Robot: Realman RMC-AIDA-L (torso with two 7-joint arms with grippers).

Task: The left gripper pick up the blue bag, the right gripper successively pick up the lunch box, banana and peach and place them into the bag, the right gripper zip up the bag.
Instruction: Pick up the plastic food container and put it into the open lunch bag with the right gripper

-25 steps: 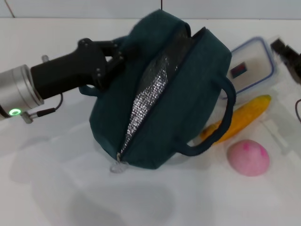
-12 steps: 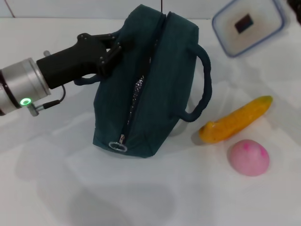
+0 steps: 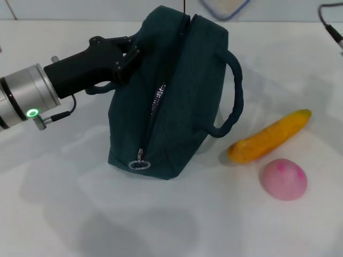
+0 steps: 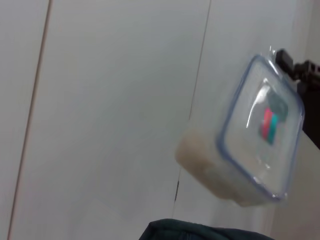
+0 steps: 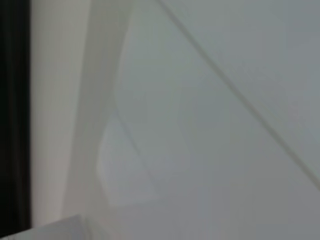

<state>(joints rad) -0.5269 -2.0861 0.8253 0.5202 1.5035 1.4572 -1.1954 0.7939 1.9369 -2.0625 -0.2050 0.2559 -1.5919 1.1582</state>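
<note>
1. The bag (image 3: 177, 91) is clamped at its handle by the left pincer (image 3: 128, 56).
2. The lunch box (image 4: 260, 132) is held above the bag; the right pincer (image 4: 305, 75) is clamped on it.
3. The banana (image 3: 268, 136) and peach (image 3: 283, 179) are seen on the surface (image 3: 64, 214), right of the bag.

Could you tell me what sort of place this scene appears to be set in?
Probably a robot test bench staged as a lunch-packing spot, not a real kitchen: a plain white table, a blue bag held by the left pincer, a banana and peach laid out, and bare pale wall panels behind.
</note>
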